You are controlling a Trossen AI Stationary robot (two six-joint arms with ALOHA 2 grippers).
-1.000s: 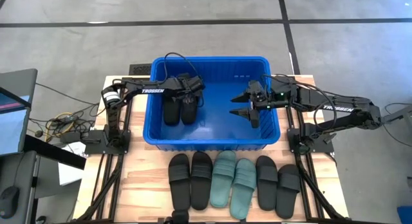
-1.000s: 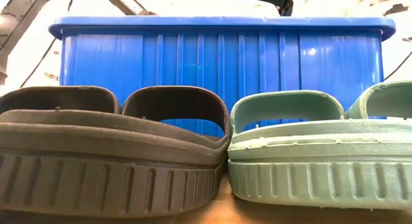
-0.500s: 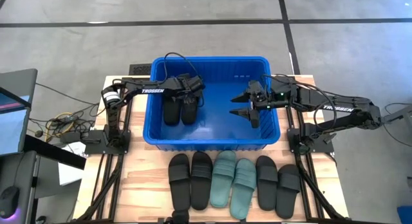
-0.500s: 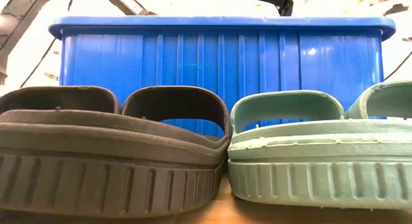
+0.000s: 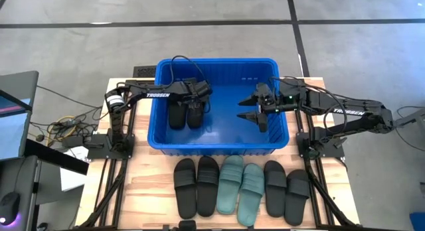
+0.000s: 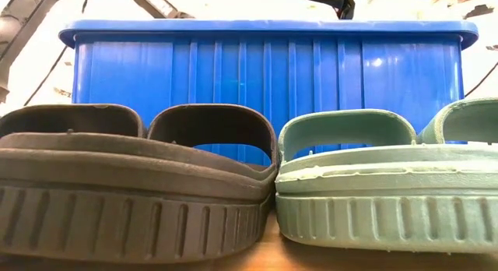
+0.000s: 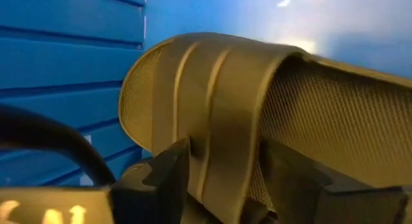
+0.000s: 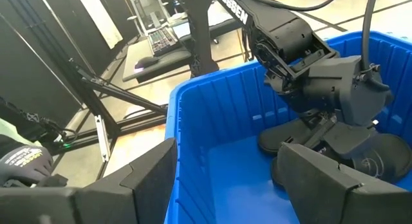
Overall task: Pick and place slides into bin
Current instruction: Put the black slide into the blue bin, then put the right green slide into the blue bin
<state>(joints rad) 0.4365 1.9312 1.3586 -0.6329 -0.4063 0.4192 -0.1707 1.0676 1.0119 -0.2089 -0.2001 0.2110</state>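
Nothing moved | left gripper (image 5: 193, 97) clamps black slide (image 5: 195, 113) strap, long axis near-far, in bin (image 5: 219, 146) | right gripper (image 5: 255, 110) spread, empty

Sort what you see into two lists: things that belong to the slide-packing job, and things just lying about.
Job: blue bin; two black slides in bin; six slides on table; left end effector; right end effector.
Lying about: monitor; floor cables.

Two slides in the bin, six in a row on the table

We see the blue bin (image 5: 220, 142) holding two black slides (image 5: 185, 111) side by side at its left end. In front of it we count six more lined up: two black (image 5: 196, 185), two pale teal-green (image 5: 240, 184), two black (image 5: 287, 184), all flat, straps up.
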